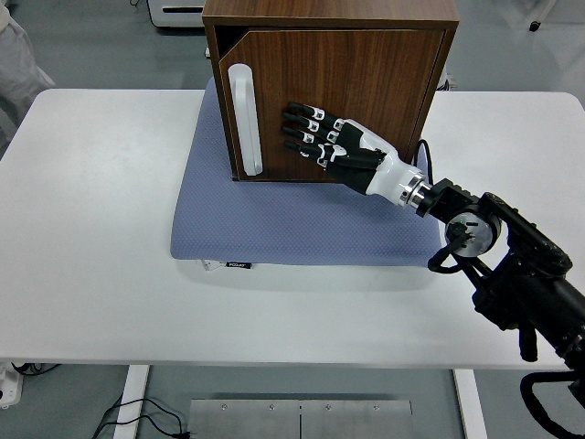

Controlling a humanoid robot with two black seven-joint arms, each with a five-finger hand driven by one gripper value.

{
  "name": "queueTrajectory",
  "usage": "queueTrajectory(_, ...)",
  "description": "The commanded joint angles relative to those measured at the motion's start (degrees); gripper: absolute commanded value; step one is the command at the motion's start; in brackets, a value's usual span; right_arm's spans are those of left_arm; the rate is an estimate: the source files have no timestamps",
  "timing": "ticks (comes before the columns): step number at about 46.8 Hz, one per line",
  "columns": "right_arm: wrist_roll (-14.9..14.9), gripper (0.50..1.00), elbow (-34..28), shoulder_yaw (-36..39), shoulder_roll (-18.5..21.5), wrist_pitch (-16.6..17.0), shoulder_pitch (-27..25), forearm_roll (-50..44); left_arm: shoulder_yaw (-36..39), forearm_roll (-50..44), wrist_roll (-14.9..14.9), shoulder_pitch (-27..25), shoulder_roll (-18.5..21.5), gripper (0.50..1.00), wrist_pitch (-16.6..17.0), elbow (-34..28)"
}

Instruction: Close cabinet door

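A dark wooden cabinet (329, 18) stands at about 12 o'clock on the white table (91, 229), set on the far part of a blue-grey mat (292, 224) that spreads out toward 6 o'clock. The cabinet door (366, 82) fills the front opening and lies almost flush with the frame; only a thin dark wedge shows along its top left corner, so it looks nearly but perhaps not fully shut, and the angle makes it hard to say which. A tall white handle (245, 117) runs upright along the door's left edge, at roughly 9 o'clock from the door's middle. The right hand (334, 146) reaches in from 4 o'clock on its black arm (512, 265) and lies flat against the lower middle of the door, its 4 visible fingers (302, 123) stretched out and slightly fanned, tips pointing toward the handle but stopping just beside it, not on it. The hand grips nothing (palm and fingers simply lie against the wood). A small label (239, 265) sits on the mat's near edge at about 7 o'clock, and a black cable (420, 151) loops by the wrist.
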Motion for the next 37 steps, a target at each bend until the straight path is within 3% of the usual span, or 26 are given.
queueTrajectory(1,0.11,1.0,-0.35,0.84,-0.01,0.0,0.06,0.03,0.0,0.0,0.0,0.0,0.0,1.0,-0.01,0.01)
queueTrajectory(19,0.11,1.0,0.36,2.87,-0.01,0.0,-0.64,1.35,0.0,0.0,0.0,0.0,0.0,1.0,-0.01,0.01)
queueTrajectory(29,0.02,1.0,3.78,1.99,-0.01,0.0,-3.1,1.0,0.0,0.0,0.0,0.0,0.0,1.0,-0.01,0.01)
queueTrajectory(37,-0.06,1.0,8.88,1.63,-5.19,0.0,-6.0,1.0,0.0,0.0,0.0,0.0,0.0,1.0,-0.01,0.01)
